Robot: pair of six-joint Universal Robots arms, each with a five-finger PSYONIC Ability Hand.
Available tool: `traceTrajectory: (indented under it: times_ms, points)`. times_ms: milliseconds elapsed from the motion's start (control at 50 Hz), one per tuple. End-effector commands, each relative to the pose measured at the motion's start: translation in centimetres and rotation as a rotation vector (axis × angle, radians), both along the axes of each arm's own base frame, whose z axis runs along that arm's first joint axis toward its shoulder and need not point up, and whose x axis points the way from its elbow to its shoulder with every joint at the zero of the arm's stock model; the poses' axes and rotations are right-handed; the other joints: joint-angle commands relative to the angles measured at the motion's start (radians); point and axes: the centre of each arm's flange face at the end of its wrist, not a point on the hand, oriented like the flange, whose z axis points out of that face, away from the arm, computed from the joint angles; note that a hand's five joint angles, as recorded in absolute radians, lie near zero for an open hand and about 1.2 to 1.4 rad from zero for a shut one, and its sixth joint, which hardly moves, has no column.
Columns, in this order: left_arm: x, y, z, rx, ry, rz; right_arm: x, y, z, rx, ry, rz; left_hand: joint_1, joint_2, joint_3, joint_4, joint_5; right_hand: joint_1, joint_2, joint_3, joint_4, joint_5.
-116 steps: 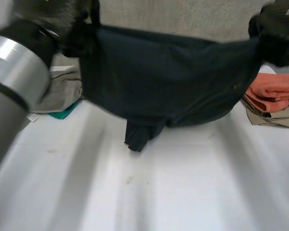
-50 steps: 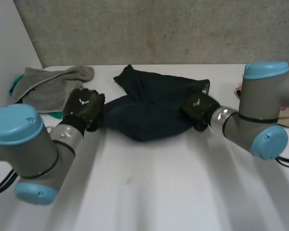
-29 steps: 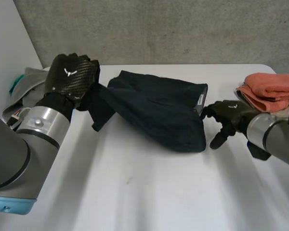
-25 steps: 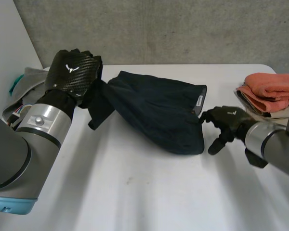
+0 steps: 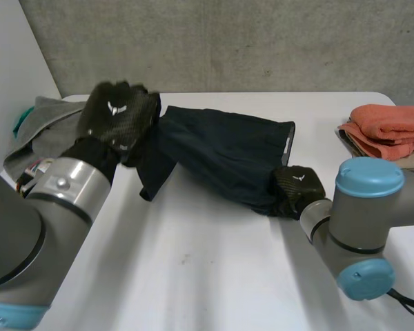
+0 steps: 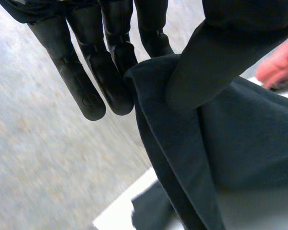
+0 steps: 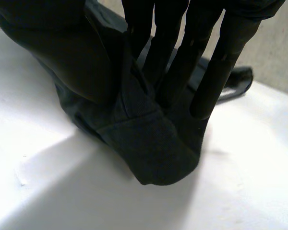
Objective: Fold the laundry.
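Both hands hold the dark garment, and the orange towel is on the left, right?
No: the head view shows the orange towel on the right. The left hand and right hand do hold the dark garment.

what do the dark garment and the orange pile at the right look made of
Dark garment: probably thin woven fabric, matte navy-black; it drapes in soft creases and shows a stitched hem. Orange pile: likely terry towelling, judging by its thick rounded folds and fuzzy matte surface.
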Motion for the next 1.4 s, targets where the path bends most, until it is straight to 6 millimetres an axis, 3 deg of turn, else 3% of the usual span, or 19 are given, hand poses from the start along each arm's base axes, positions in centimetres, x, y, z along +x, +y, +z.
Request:
traceTrajectory:
  times_ms: [20,100,200,260,340,400,520,680,780,960,980,1000,1040,1080,1180,1280,1300,1340,1400]
  points:
    - [2.7,4.0,-2.3,0.261,-0.184,0.003,-1.7,4.1,7.1,-0.159,0.235,0.180,0.253,0.199,0.203,0.196,0.216,0.282,0.224,0.214,0.202,0.239]
    - [4.7,7.1,-3.9,0.400,-0.349,-0.013,-4.6,5.6,8.8,-0.149,0.465,0.254,0.253,0.199,0.203,0.196,0.216,0.282,0.224,0.214,0.202,0.239]
    - [6.3,10.5,-6.1,0.521,-0.559,-0.079,-8.6,9.1,9.1,0.065,0.771,0.414,0.253,0.199,0.203,0.196,0.216,0.282,0.224,0.214,0.202,0.239]
    - [6.3,12.4,-6.9,0.561,-0.630,-0.150,-9.0,10.4,9.0,0.125,0.796,0.485,0.253,0.199,0.203,0.196,0.216,0.282,0.224,0.214,0.202,0.239]
    - [5.5,11.9,-7.0,0.551,-0.635,-0.172,-8.6,9.5,9.2,0.064,0.765,0.469,0.253,0.199,0.203,0.196,0.216,0.282,0.224,0.214,0.202,0.239]
    - [3.9,9.5,-7.3,0.501,-0.607,-0.156,-8.3,8.6,9.2,0.036,0.738,0.442,0.253,0.199,0.203,0.196,0.216,0.282,0.224,0.214,0.202,0.239]
    - [0.5,4.6,-6.5,0.335,-0.505,-0.115,-7.0,3.8,8.2,0.006,0.628,0.333,0.253,0.199,0.203,0.196,0.216,0.282,0.224,0.214,0.202,0.239]
    - [-3.5,-5.1,-5.7,0.080,-0.333,0.017,-5.2,-2.6,8.1,-0.144,0.510,0.219,0.253,0.199,0.203,0.196,0.216,0.282,0.224,0.214,0.202,0.239]
    - [-6.1,-10.9,-6.8,-0.041,-0.247,0.062,-4.0,-7.2,7.0,-0.255,0.512,0.129,0.253,0.199,0.203,0.196,0.216,0.282,0.224,0.214,0.202,0.239]
    - [-7.6,-16.8,-12.1,-0.111,-0.196,0.107,-0.8,-13.3,2.8,-0.388,0.514,0.082,0.253,0.199,0.203,0.196,0.216,0.282,0.224,0.214,0.202,0.239]
    - [-7.7,-17.0,-12.5,-0.118,-0.193,0.110,-0.2,-14.1,2.0,-0.405,0.502,0.079,0.253,0.199,0.203,0.196,0.216,0.193,0.135,0.125,0.112,0.150]
    - [-8.0,-17.4,-12.7,-0.138,-0.179,0.114,0.2,-14.3,1.8,-0.415,0.496,0.078,0.056,0.002,0.006,-0.002,0.019,-0.212,-0.269,-0.280,-0.292,-0.255]
    - [-8.3,-17.5,-12.8,-0.149,-0.167,0.114,0.7,-14.9,1.2,-0.428,0.499,0.083,-0.965,-1.019,-1.015,-1.023,-1.002,-0.939,-0.997,-1.008,-1.020,-0.983]
    - [-8.5,-17.2,-12.8,-0.153,-0.158,0.110,0.9,-14.9,1.5,-0.433,0.485,0.078,-0.852,-0.906,-0.902,-0.909,-0.889,-0.939,-0.997,-1.008,-1.020,-0.983]
    - [-9.4,-14.8,-12.0,-0.141,-0.160,0.071,0.7,-13.4,3.3,-0.389,0.418,0.061,-0.969,-1.023,-1.019,-1.026,-1.006,-0.939,-0.997,-1.008,-1.020,-0.983]
    - [-8.6,-11.8,-9.2,-0.135,-0.156,0.048,-1.1,-9.6,7.8,-0.294,0.331,0.034,-0.969,-1.023,-1.019,-1.026,-1.006,-0.939,-0.997,-1.008,-1.020,-0.983]
    - [-8.1,-10.9,-8.5,-0.129,-0.155,0.047,-2.0,-7.7,9.1,-0.244,0.299,0.029,-0.969,-1.023,-1.019,-1.026,-1.006,-0.939,-0.997,-1.008,-1.020,-0.983]
    - [-7.6,-10.1,-7.9,-0.117,-0.150,0.044,-2.9,-6.0,9.5,-0.176,0.268,0.024,-0.969,-1.023,-1.019,-1.026,-1.006,-0.939,-0.997,-1.008,-1.020,-0.983]
    - [-6.5,-8.4,-7.4,-0.077,-0.131,0.037,-5.1,-5.0,7.6,-0.037,0.252,-0.010,-0.969,-1.023,-1.019,-1.026,-1.006,-0.939,-0.997,-1.008,-1.020,-0.983]
